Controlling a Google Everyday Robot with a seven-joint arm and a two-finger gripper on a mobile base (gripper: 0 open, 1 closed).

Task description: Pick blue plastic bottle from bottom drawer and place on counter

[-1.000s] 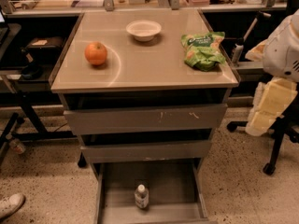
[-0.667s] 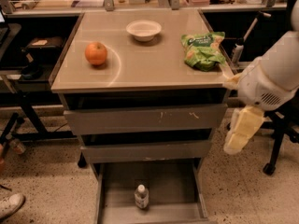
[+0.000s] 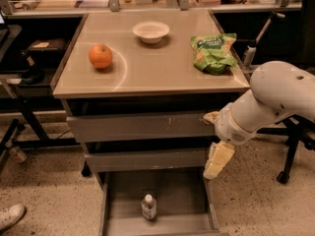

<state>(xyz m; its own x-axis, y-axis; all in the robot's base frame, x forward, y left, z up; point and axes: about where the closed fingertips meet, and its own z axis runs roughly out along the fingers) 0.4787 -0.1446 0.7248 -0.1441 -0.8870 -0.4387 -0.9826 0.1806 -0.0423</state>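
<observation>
- Since the picture a second ago, the white arm (image 3: 275, 97) has come from the right side toward the cabinet, and the gripper (image 3: 218, 161) has moved lower and to the left.
- Now the gripper hangs pointing down beside the right end of the middle drawer (image 3: 142, 160), above the right wall of the bottom drawer (image 3: 162, 225).
- Whether the gripper is open or closed, I cannot tell; it has hold of nothing.
- The bottom drawer is pulled out, at 6 o'clock in the view.
- The blue plastic bottle (image 3: 149, 206) stands upright on the drawer floor, near the front wall and about in the middle of the width.
- From the bottle, the gripper is at about 2 o'clock and well apart from it.
- On the counter (image 3: 157, 77) an apple (image 3: 100, 56) lies at 9 o'clock, a white bowl (image 3: 151, 31) at 12 o'clock, and a green snack bag (image 3: 213, 53) at 2 o'clock.
- These three things have not changed place.
</observation>
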